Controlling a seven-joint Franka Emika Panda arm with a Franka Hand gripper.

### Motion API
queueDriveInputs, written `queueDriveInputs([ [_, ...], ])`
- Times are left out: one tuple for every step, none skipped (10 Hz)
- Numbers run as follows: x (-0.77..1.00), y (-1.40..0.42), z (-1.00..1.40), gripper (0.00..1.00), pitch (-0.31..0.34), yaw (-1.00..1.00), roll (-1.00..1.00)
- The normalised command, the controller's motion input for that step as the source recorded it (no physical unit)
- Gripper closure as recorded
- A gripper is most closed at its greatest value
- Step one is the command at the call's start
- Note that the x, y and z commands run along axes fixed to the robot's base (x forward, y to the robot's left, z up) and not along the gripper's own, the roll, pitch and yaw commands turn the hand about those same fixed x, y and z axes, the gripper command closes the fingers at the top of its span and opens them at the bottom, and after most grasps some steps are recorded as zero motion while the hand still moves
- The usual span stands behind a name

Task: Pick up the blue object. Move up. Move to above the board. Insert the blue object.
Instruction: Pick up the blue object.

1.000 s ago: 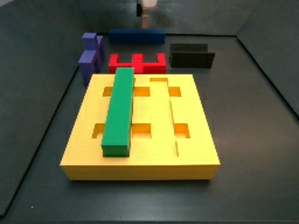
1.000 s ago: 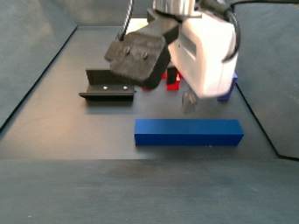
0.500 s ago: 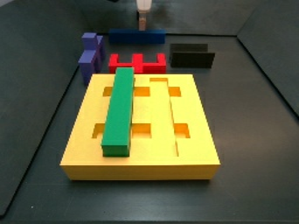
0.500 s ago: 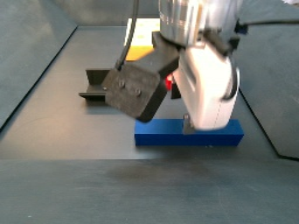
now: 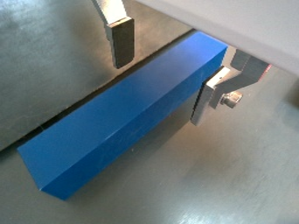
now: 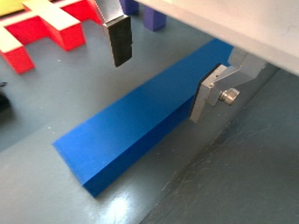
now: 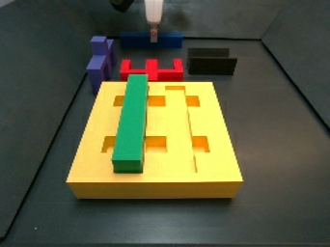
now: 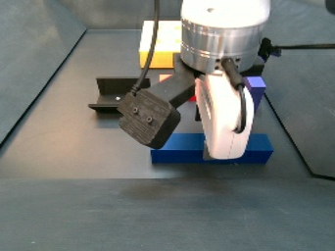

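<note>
Dull grey tabletop [image 7: 290,193], faintly glossy. The blue object [image 5: 122,122], a smooth, sharp-edged bar, lies flat at the far end, beyond the grooved yellow-orange board [image 7: 161,178]. Gripper [image 5: 170,70] low over it; jaws open, silver plates straddling the bar's long sides, one finger [image 6: 119,39] apart from it. Green bar [image 7: 131,121] sits in a board groove.
</note>
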Motion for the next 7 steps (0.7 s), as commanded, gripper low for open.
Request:
queueDriveInputs([
  [-0.1,0.0,-0.19,0.0,-0.04,-0.15,0.01],
  [-0.09,0.0,-0.2,0.0,-0.037,-0.15,0.0],
  [-0.09,0.0,-0.23,0.0,-0.046,-0.15,0.0],
  [-0.05,0.0,-0.17,0.0,-0.023,-0.14,0.0],
  [0.0,0.0,0.0,0.0,0.0,-0.09,0.0],
  [0.0,0.0,0.0,0.0,0.0,0.0,0.0],
  [0.0,0.0,0.0,1.0,0.0,0.0,0.0],
])
